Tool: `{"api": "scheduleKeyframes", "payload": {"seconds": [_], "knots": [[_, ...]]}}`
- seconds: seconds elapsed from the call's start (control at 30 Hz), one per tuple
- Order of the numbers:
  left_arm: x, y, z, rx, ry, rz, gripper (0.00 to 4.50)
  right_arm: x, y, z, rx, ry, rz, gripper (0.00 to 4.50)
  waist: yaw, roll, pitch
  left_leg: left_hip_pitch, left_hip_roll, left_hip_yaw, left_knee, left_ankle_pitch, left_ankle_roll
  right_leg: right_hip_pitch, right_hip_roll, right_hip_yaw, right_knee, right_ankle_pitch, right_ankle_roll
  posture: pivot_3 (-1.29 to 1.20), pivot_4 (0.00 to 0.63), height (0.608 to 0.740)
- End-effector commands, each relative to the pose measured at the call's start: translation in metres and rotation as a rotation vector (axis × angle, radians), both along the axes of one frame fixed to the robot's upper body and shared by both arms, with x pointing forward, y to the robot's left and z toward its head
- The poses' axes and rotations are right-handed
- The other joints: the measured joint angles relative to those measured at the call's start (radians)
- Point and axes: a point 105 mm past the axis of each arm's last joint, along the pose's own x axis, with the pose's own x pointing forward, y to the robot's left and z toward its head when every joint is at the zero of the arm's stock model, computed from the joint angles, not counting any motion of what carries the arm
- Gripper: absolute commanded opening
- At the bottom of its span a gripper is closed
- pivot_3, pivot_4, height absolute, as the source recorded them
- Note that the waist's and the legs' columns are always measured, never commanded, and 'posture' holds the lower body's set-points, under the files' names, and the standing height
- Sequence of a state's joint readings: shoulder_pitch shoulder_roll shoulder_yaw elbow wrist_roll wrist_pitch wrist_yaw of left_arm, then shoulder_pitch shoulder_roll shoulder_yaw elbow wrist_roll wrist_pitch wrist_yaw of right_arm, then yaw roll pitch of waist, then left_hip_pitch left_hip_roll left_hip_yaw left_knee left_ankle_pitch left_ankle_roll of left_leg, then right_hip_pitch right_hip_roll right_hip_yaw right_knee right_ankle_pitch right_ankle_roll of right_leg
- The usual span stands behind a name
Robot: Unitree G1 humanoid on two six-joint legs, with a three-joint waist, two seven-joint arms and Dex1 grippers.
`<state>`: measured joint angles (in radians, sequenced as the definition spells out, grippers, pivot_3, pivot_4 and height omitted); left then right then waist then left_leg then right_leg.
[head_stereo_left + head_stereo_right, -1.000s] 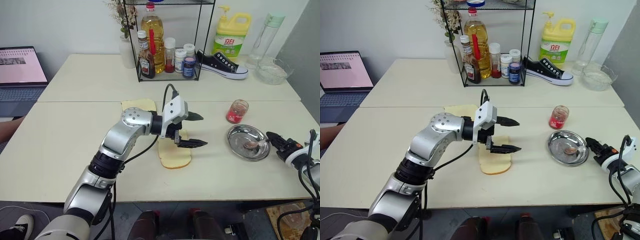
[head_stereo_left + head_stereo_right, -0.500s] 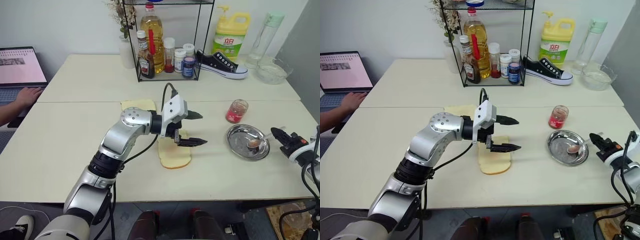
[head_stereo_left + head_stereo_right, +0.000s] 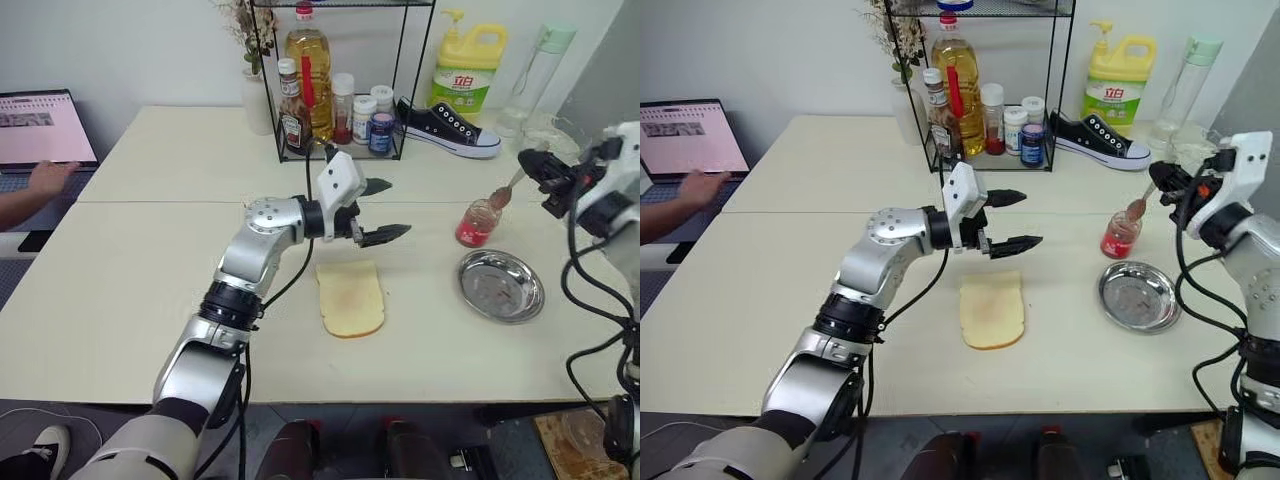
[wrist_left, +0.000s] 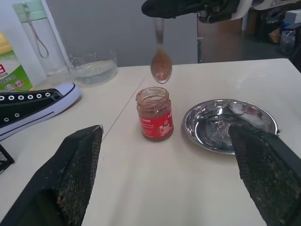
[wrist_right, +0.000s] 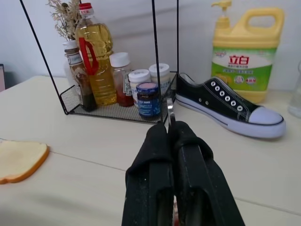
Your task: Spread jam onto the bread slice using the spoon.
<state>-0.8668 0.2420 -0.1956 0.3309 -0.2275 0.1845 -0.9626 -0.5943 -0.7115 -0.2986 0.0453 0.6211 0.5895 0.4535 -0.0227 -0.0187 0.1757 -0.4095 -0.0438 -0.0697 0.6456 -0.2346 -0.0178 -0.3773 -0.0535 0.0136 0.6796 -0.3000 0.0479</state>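
Observation:
The bread slice (image 3: 350, 297) lies flat on the near table with a faint reddish smear at its middle. Beyond its far end my left gripper (image 3: 395, 208) hovers open and holds nothing, pointing to the right. My right gripper (image 3: 535, 165) is raised at the right and shut on the handle of the spoon (image 3: 503, 193). The spoon's bowl (image 4: 161, 70) carries reddish-brown jam and hangs just above the open jam jar (image 4: 154, 113). In the right wrist view the handle (image 5: 170, 110) pokes out between the shut fingers (image 5: 155, 155).
A round steel dish (image 3: 498, 285) sits near the jar. At the back stand a wire rack of bottles (image 3: 330, 90), a black shoe (image 3: 450, 125), a detergent jug (image 3: 465, 65) and a glass bowl (image 4: 91, 66). A second slice (image 5: 19, 160) lies near the rack. A person's hand (image 3: 45, 180) rests at a laptop.
My right gripper lifted the spoon out of the steel dish and carried it up over the jam jar. My left gripper drew back from above the bread slice toward the rack.

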Motion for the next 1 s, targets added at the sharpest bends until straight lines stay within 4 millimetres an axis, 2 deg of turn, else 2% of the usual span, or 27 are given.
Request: {"api": "scheduleKeyframes", "payload": {"seconds": [0.03, 0.43, 0.6, 0.8, 1.0], "knots": [[0.002, -0.003, 0.013, -0.015, -0.068, 0.001, 4.43, 0.009, -0.007, 0.010, -0.056, -0.068, -0.039, 0.06, -0.002, 0.000, 0.000, -0.001, 0.000, 0.000, 0.000, 0.000, 0.000, -0.001, 0.000, 0.000, 0.000, 0.000, 0.000, 0.00, 0.150, 0.740], [0.001, 0.003, 0.012, -0.025, -0.066, 0.023, 4.43, 0.031, -0.002, -0.010, -0.091, -0.058, -0.041, 0.06, -0.005, 0.000, 0.000, -0.002, 0.001, 0.001, 0.000, 0.000, 0.000, -0.003, 0.000, 0.001, 0.002, 0.000, 0.000, 0.00, 0.150, 0.740], [0.001, 0.002, 0.016, -0.030, -0.073, 0.023, 4.43, 0.038, 0.004, -0.027, -0.156, -0.043, -0.036, 0.06, -0.006, 0.000, 0.000, -0.002, 0.001, 0.001, 0.000, 0.000, -0.001, -0.003, 0.000, 0.001, 0.002, 0.000, 0.000, 0.00, 0.150, 0.740], [-0.002, 0.001, 0.018, -0.037, -0.074, 0.020, 4.43, 0.038, 0.012, -0.057, -0.280, 0.003, -0.014, 0.06, -0.006, 0.000, 0.000, -0.002, 0.001, 0.001, 0.000, 0.001, -0.001, -0.003, 0.000, 0.001, 0.002, 0.000, 0.000, 0.00, 0.150, 0.740], [-0.004, 0.000, 0.016, -0.038, -0.067, 0.018, 4.43, 0.039, 0.014, -0.074, -0.224, 0.056, -0.032, 0.06, -0.006, 0.000, 0.000, -0.002, 0.001, 0.001, 0.001, 0.001, -0.002, -0.003, 0.000, 0.001, 0.002, 0.000, 0.000, 0.00, 0.150, 0.740]]}}
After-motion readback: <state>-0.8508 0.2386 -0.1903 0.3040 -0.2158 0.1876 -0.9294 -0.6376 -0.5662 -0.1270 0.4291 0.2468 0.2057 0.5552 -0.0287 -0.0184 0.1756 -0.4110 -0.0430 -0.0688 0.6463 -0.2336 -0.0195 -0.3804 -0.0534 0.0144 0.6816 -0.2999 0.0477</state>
